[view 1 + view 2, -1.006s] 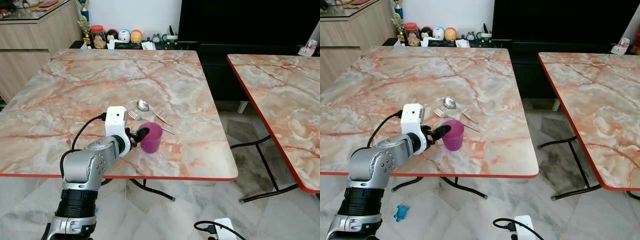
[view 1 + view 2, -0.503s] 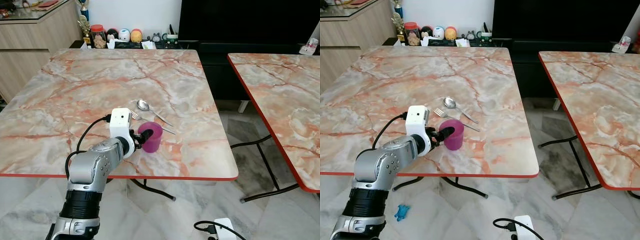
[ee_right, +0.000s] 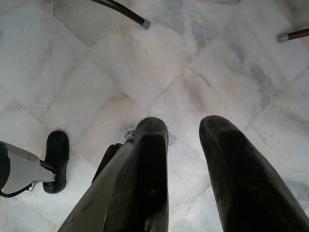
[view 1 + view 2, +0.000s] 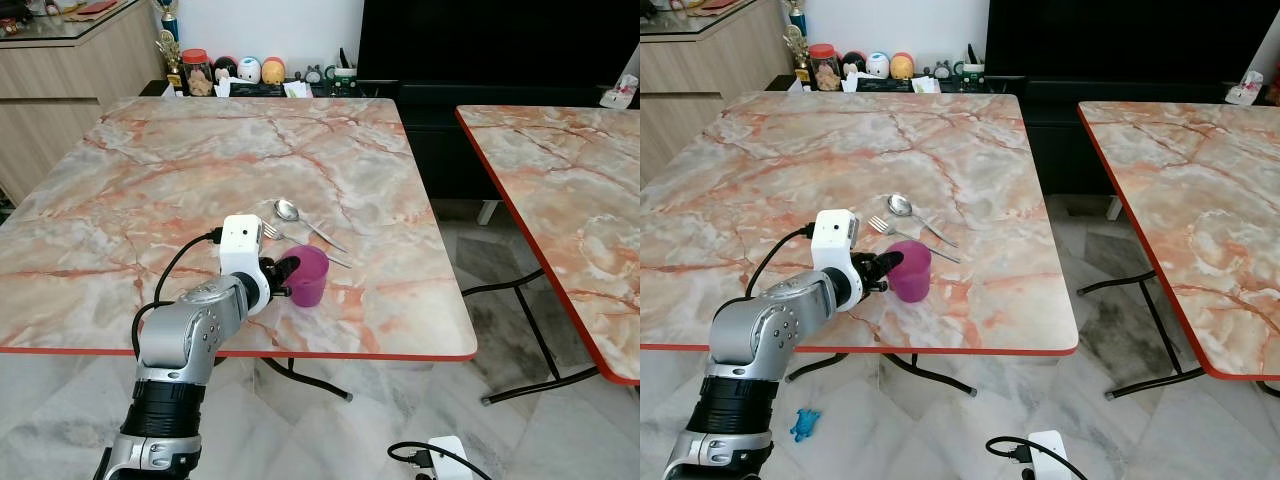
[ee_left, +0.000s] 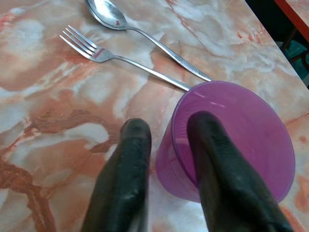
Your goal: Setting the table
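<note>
Gripping: left gripper [image 5: 166,164] straddles but does not grip the near-left rim of a purple cup [image 4: 306,275]; one finger [image 5: 219,169] is inside the cup, the other [image 5: 124,174] outside, with the wall between them.

Fingers: clearly parted and open around the cup wall.

Cup: upright on the marble table [image 4: 150,180], near its front edge and right of centre. No liquid can be made out in it.

Cutlery: a fork [image 4: 290,241] and a spoon [image 4: 305,222] lie side by side just beyond the cup, angled toward the far left. The fork's handle end passes close behind the cup; contact cannot be told.

Change: over the last second the left arm has pushed a little forward and right, and the cup now sits slightly farther right, closer to the cutlery. In the last half second it has hardly moved.

Meaning: judged from this, the gripper is being lined up to take hold of the cup beside the fork and spoon. Gripping and lifting it is probably the next step.

Risk: closing the fingers could tip the light cup or knock the fork.

Right gripper [image 3: 186,169]: hangs idle over the pale floor tiles, fingers apart, holding nothing.

Second table [image 4: 560,190]: stands to the right.
</note>
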You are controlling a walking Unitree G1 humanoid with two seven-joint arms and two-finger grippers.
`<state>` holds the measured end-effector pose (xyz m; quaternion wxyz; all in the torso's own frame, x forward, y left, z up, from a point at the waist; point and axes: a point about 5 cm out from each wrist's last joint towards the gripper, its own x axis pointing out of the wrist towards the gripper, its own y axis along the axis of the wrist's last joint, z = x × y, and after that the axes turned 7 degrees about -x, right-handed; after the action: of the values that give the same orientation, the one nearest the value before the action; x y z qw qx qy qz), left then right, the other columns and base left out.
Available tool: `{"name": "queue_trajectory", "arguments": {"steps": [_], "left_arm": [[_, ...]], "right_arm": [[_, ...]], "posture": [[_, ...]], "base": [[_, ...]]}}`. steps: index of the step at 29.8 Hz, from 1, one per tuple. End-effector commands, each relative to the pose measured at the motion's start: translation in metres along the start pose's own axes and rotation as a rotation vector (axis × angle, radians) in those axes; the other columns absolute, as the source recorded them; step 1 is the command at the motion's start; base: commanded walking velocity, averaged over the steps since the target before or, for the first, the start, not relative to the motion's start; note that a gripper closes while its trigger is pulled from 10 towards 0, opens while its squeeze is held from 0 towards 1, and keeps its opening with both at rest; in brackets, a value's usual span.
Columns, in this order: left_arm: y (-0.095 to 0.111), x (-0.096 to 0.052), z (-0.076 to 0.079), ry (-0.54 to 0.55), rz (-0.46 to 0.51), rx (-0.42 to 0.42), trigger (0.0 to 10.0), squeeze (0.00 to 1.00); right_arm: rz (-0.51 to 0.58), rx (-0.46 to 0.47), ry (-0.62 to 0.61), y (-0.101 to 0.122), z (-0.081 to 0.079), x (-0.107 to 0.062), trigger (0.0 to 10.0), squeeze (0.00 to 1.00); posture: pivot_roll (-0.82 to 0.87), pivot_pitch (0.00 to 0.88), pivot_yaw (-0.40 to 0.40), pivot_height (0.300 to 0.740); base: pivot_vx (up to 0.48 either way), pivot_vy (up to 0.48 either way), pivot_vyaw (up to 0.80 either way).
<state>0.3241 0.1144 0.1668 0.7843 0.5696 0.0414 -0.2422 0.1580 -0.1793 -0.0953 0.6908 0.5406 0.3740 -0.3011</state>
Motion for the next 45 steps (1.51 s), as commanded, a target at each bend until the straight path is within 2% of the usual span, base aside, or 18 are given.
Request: {"name": "queue_trajectory", "arguments": {"steps": [1,27,29,30,31,32,33,35,36,37,38,39,41,43,45], "left_arm": [[0.001,0.001,0.0,0.01,-0.001,0.004,0.0,0.0],[0.0,0.0,0.0,-0.006,0.003,0.024,0.0,0.0],[0.004,-0.002,0.002,-0.028,0.055,0.024,0.0,0.0],[0.011,-0.005,0.006,-0.075,0.133,0.024,0.0,0.0],[0.011,-0.005,0.006,-0.075,0.133,0.024,0.0,0.0],[0.014,-0.007,0.007,-0.095,0.179,0.013,1.6,0.0],[0.018,-0.011,0.006,-0.099,0.251,0.011,10.0,0.0],[0.018,-0.011,0.006,-0.099,0.251,0.011,10.0,0.0],[0.021,-0.02,-0.002,-0.067,0.38,0.023,10.0,0.0],[0.021,-0.02,-0.002,-0.067,0.38,0.023,10.0,0.0],[0.021,-0.026,-0.009,-0.028,0.434,0.044,10.0,0.0],[0.018,-0.035,-0.024,0.057,0.519,0.102,10.0,0.0],[0.016,-0.039,-0.03,0.094,0.547,0.124,10.0,0.0],[0.015,-0.05,-0.043,0.169,0.616,0.142,10.0,0.0],[0.012,-0.055,-0.054,0.229,0.63,0.163,10.0,0.0]], "right_arm": [[0.0,0.0,-0.002,0.0,0.001,0.0,10.0,0.0],[0.002,-0.002,-0.001,0.001,0.001,0.0,10.0,0.0],[0.001,-0.002,-0.001,0.001,0.001,0.0,10.0,0.0],[0.001,-0.001,-0.001,0.001,0.001,0.0,10.0,0.0],[0.001,-0.001,-0.001,0.001,0.001,0.0,10.0,0.0],[0.001,-0.001,-0.001,0.001,0.001,0.0,10.0,0.0],[0.001,-0.002,-0.001,0.001,0.001,0.0,10.0,0.0],[0.001,-0.002,-0.001,0.001,0.001,0.0,10.0,0.0],[0.002,-0.002,-0.002,0.001,0.001,0.0,10.0,0.0],[0.002,-0.002,-0.002,0.001,0.001,0.0,10.0,0.0],[0.002,-0.002,-0.002,0.001,0.002,0.0,10.0,0.0],[0.003,-0.002,-0.003,0.0,0.002,0.0,10.0,0.0],[0.003,-0.002,-0.003,0.0,0.002,0.0,10.0,0.0],[0.003,-0.003,-0.005,0.0,0.003,0.0,10.0,0.0],[0.006,-0.003,-0.013,0.0,0.003,0.0,10.0,0.0]], "posture": [[0.14,0.008,-0.018,0.74],[0.14,0.003,-0.019,0.74],[0.14,0.002,-0.021,0.74],[0.14,0.002,-0.021,0.74],[0.14,0.002,-0.021,0.74],[0.15,0.001,-0.022,0.74],[0.15,0.0,-0.023,0.74],[0.15,0.0,-0.023,0.74],[0.14,0.0,-0.024,0.74],[0.14,0.0,-0.024,0.74],[0.14,0.0,-0.025,0.74],[0.15,0.0,-0.028,0.74],[0.15,0.0,-0.03,0.74],[0.15,0.0,-0.031,0.74],[0.15,0.0,-0.031,0.74]], "base": [[0.0,0.0,0.0],[0.0,0.0,0.0],[0.0,0.0,0.0],[0.0,0.0,0.0],[0.0,0.0,0.0],[0.0,0.0,0.0],[0.0,0.0,0.0],[0.0,0.0,0.0],[0.0,0.0,0.0],[0.0,0.0,0.0],[0.0,0.0,0.0],[0.0,0.0,0.0],[0.0,0.0,0.0],[0.0,0.0,0.0],[0.0,0.0,0.0]]}}
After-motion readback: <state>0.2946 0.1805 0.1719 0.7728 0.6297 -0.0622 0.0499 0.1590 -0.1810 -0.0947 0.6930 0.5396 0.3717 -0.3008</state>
